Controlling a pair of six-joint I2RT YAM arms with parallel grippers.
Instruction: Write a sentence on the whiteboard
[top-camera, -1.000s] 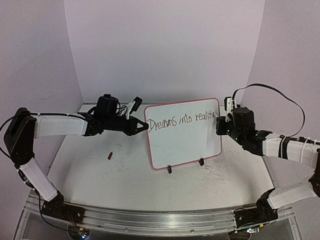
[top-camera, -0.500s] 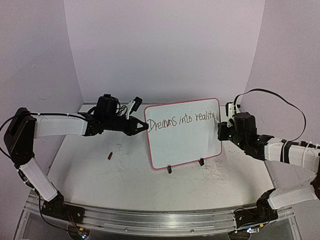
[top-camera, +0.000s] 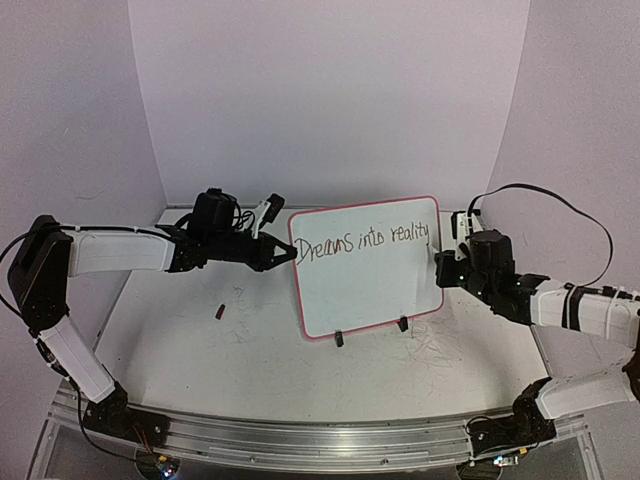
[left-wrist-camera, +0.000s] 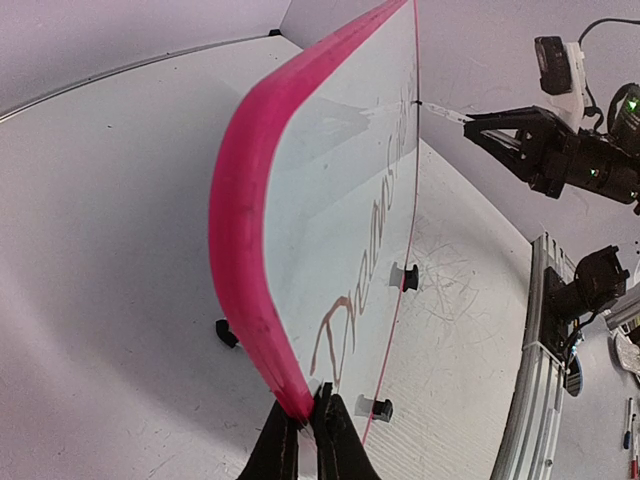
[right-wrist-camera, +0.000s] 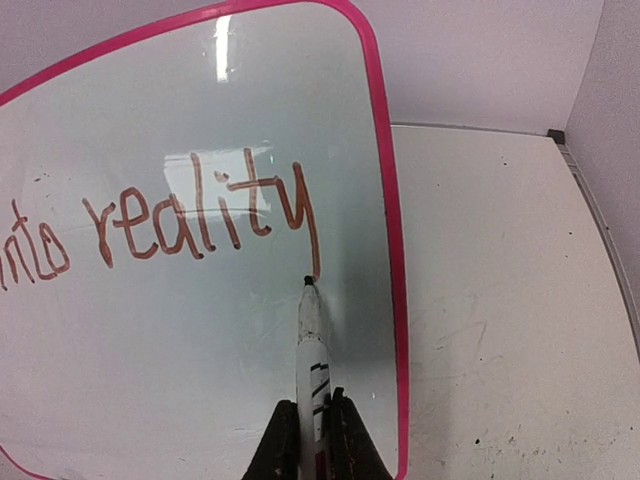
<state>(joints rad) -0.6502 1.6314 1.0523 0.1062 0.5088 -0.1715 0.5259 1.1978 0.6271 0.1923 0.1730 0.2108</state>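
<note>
Left gripper: my jaws are clamped on the pink frame at the left edge of the whiteboard, which stands upright on its black clip feet at mid-table. Right gripper: my fingers are clenched around a marker, with its tip at the foot of the final "y" of the sentence. The sentence runs across the board's upper half.

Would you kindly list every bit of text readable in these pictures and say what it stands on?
"Dreams into reality": the handwritten sentence on the whiteboard; no full stop shows after it.
Black marks on the barrel of the marker: too blurred to read.
No other text is visible.
</note>
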